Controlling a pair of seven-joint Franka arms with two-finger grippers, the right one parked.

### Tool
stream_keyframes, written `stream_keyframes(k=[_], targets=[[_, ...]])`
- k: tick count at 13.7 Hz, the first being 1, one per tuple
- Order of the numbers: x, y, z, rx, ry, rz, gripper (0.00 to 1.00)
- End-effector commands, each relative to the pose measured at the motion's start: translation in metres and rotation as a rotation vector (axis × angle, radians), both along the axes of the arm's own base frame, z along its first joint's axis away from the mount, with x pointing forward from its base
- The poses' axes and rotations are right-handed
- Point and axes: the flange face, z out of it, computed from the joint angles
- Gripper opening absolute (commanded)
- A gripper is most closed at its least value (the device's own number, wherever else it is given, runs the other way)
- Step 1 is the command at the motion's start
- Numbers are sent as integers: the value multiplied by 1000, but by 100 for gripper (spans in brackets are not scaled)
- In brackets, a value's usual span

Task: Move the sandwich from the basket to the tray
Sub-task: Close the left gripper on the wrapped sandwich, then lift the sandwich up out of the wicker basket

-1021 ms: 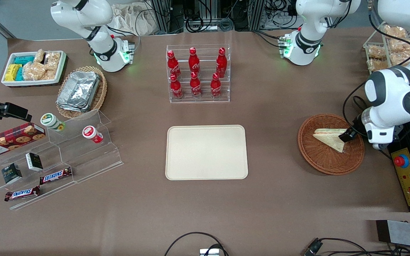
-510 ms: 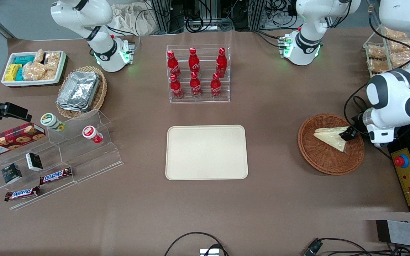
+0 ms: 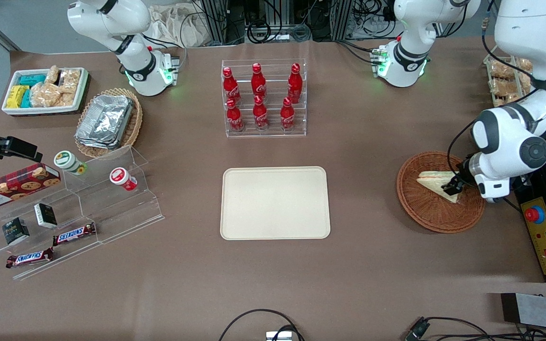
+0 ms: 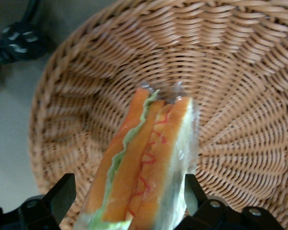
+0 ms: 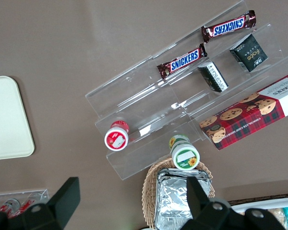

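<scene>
The sandwich [image 3: 436,182], a wrapped triangular wedge, lies in the round reddish-brown basket [image 3: 413,206] toward the working arm's end of the table. In the left wrist view the sandwich [image 4: 144,163] shows its orange and green filling edge against the basket's weave [image 4: 230,72]. My left gripper [image 3: 453,185] is low over the basket, open, with its fingers straddling the sandwich's wide end [image 4: 128,184]; a gap shows at one finger. The cream-beige tray [image 3: 275,202] lies bare at the table's middle and also shows in the right wrist view [image 5: 7,120].
A clear rack of red cola bottles [image 3: 263,97] stands farther from the camera than the tray. A yellow control box with a red button [image 3: 545,237] lies beside the basket. An acrylic stand with snacks [image 3: 78,213], an oval basket of foil containers [image 3: 107,123] and a white snack bin [image 3: 45,90] lie toward the parked arm's end.
My left gripper has shifted a little along the sandwich toward the tray and lower, so its fingers now straddle the wedge. The sandwich stays in the basket.
</scene>
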Motion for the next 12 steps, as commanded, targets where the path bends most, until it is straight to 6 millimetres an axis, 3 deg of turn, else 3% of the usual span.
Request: stream_keyframes(k=[1,2,5,8,10,12], targets=[[24,-9,9,11,-35,75,35],[28,-13,12,14,-44,96,0],[30,-29,13,5,-45,63,0],[44,-41,34,4,-29,31,0],[63,-45,70,-7,21,-12,0],[78,-63,113,-28,68,-81,0]])
